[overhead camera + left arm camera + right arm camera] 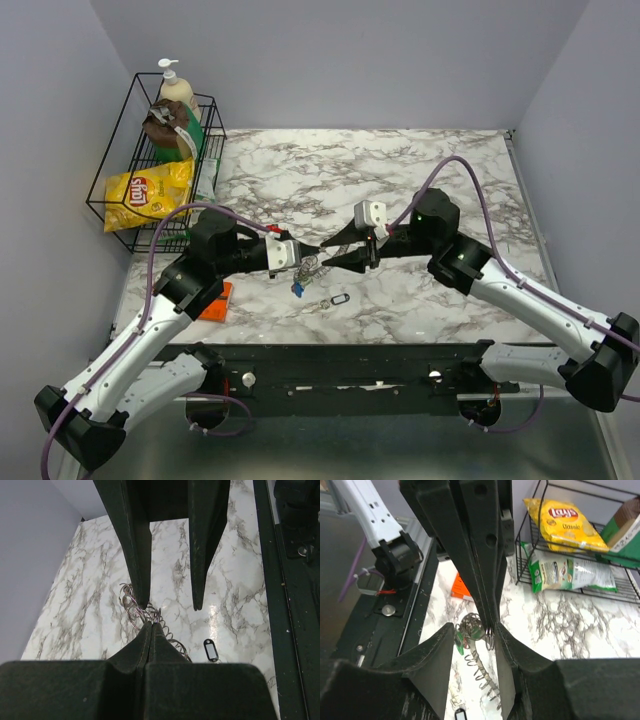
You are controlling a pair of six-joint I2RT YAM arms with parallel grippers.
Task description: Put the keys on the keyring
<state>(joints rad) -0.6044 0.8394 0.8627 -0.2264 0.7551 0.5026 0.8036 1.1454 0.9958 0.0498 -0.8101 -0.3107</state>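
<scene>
- Step in hand, as I judge it: steadying the keyring (131, 607) so that a key can be worked onto its wire. No threading shows yet.
- The left gripper (151, 626) has its fingers pressed together. Their very tips pinch a loop of the keyring well above the marble table (420, 170), near its front middle.
- The right gripper (475, 626) meets it head-on, jaws apart, straddling the left fingertips and the pinched loop. The right wrist view shows a gap on either side, so it grips nothing.
- Next move, in my judgement: the right jaws should close on one wire or one key only, clear of the left fingers, and hold firm while the coil is parted. The tangle leaves little room, so catching the wrong loop is the risk.
- The keyring looks like a loose bunch of thin silvery wire loops, with a spring-like string of small rings hanging down in the air.
- A green-headed key (459, 642) hangs in the bunch, just beside one finger of the right gripper. A blue-headed key (298, 289) hangs at the low end, above the marble.
- A small dark key tag (211, 650) lies by itself nearby, apart from the bunch.
</scene>
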